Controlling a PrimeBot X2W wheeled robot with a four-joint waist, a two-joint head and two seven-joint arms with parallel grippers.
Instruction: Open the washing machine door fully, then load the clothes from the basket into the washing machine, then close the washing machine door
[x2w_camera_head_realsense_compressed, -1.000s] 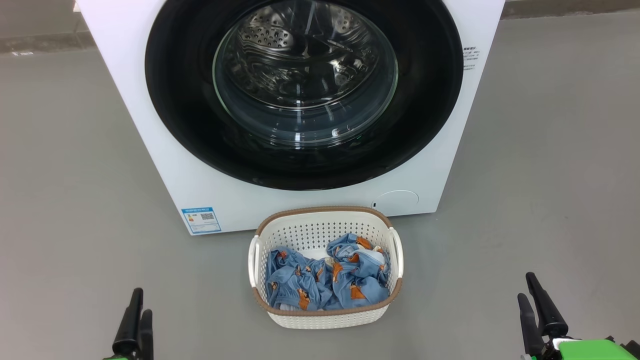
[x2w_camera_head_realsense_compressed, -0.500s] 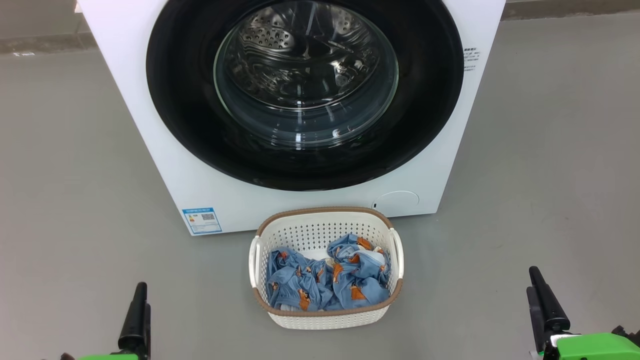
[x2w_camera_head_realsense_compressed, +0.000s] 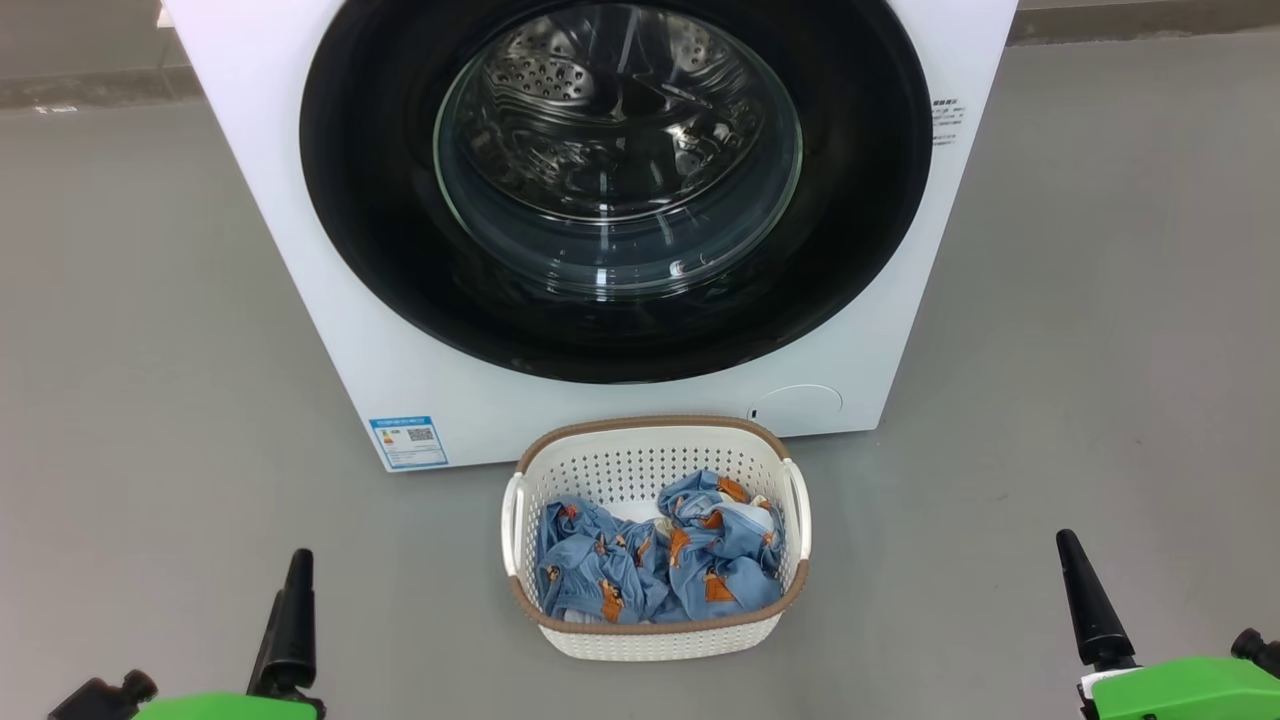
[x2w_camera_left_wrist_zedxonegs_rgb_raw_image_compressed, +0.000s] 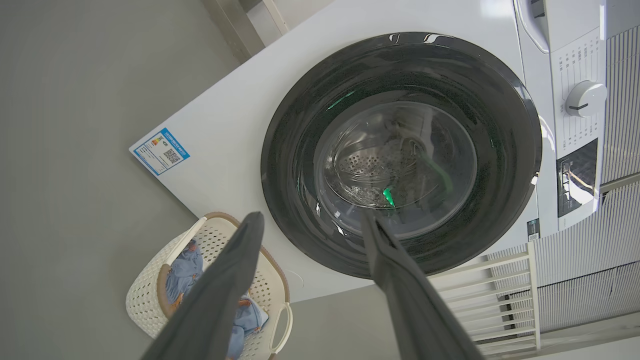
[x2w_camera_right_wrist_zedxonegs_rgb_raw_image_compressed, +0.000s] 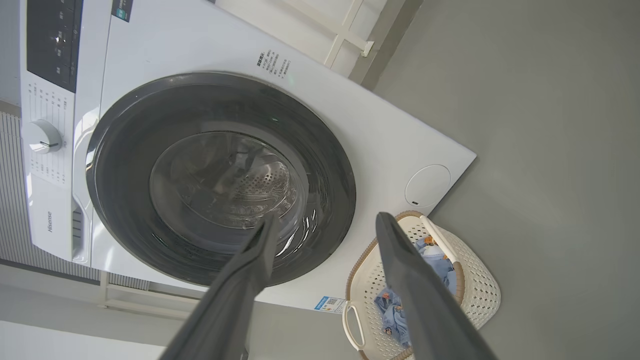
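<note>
washing machine door (x2w_camera_head_realsense_compressed: 380, 250): shut, straight ahead of both tools, apart | left gripper (x2w_camera_left_wrist_zedxonegs_rgb_raw_image_compressed: 311, 217): spread, empty | right gripper (x2w_camera_right_wrist_zedxonegs_rgb_raw_image_compressed: 327, 216): spread, empty, about equally near | clothes (x2w_camera_head_realsense_compressed: 650, 560): in basket (x2w_camera_head_realsense_compressed: 650, 425), ahead between both grippers

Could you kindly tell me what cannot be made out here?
Head view: the top of the washing machine is cut off by the upper edge.
Head view: the bottom of the basket is hidden under the clothes.
Head view: the print on the blue sticker is too small to read.
</note>
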